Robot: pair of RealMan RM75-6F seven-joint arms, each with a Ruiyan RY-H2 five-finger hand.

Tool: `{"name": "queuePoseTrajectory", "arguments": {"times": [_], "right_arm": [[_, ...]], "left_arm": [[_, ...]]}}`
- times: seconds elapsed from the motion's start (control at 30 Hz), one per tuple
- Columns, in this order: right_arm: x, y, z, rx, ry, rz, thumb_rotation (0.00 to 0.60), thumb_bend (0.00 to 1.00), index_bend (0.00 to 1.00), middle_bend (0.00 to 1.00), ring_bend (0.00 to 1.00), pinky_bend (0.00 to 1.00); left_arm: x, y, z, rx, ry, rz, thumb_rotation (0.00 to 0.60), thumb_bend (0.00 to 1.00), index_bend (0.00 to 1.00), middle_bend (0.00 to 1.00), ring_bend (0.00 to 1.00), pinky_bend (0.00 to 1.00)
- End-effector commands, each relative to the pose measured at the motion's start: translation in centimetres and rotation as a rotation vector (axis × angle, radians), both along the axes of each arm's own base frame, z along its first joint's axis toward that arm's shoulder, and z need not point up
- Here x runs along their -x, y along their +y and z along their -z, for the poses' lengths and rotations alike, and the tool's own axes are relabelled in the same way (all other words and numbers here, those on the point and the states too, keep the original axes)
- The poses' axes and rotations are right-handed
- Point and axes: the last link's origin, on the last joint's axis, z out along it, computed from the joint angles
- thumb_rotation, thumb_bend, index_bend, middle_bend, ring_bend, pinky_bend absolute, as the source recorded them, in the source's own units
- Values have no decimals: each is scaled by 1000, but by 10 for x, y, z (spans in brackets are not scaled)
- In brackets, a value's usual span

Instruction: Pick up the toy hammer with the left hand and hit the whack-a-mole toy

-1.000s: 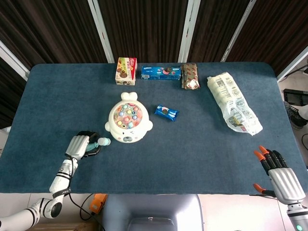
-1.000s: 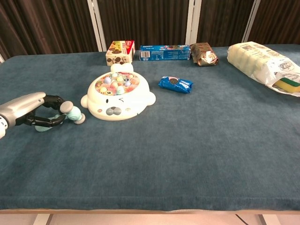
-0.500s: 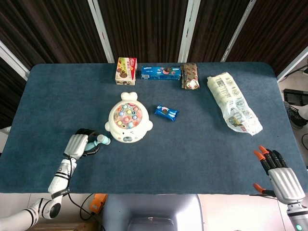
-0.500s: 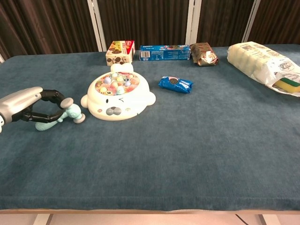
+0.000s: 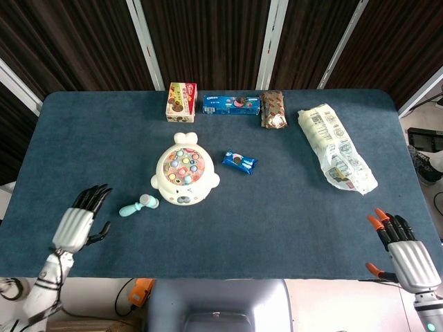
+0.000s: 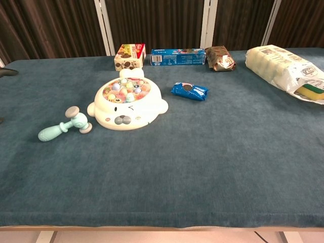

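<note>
**Hammer on the cloth, your left hand empty beside it**

From the head camera, your left hand (image 5: 75, 226) is released, fingers spread and holding nothing. The toy hammer (image 5: 138, 205) lies flat on the table (image 5: 277, 228), ahead of that hand and off to its inner side, near but apart. Its head points toward the whack-a-mole toy (image 5: 184, 177) just beyond it, so the handle is the end nearest your fingers, which should favour a grasp there. Your right hand (image 5: 405, 250) rests open at the near right edge, well away from both toys.

From the chest camera, neither hand shows clearly. The hammer (image 6: 65, 126) lies with its head just beside the whack-a-mole toy (image 6: 126, 103), handle angled toward the left edge.
</note>
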Motion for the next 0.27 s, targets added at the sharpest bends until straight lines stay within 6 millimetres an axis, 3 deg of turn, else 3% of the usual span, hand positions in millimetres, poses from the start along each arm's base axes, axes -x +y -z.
{"name": "queuePoseTrajectory", "arguments": {"times": [0.03, 0.13, 0.27], "right_arm": [[0, 0, 0, -1, 1, 0, 600, 321, 0, 0, 0, 0], [-1, 1, 3, -8, 12, -8, 600, 320, 0, 0, 0, 0], [-3, 3, 6, -21, 16, -16, 600, 321, 0, 0, 0, 0]], "left_arm": [[15, -58, -25, -26, 35, 3, 600, 411, 36, 0, 0, 25], [17, -78, -26, -16, 92, 30, 600, 407, 26, 0, 0, 0], [18, -73, -25, -9, 85, -1, 600, 407, 22, 0, 0, 0]]}}
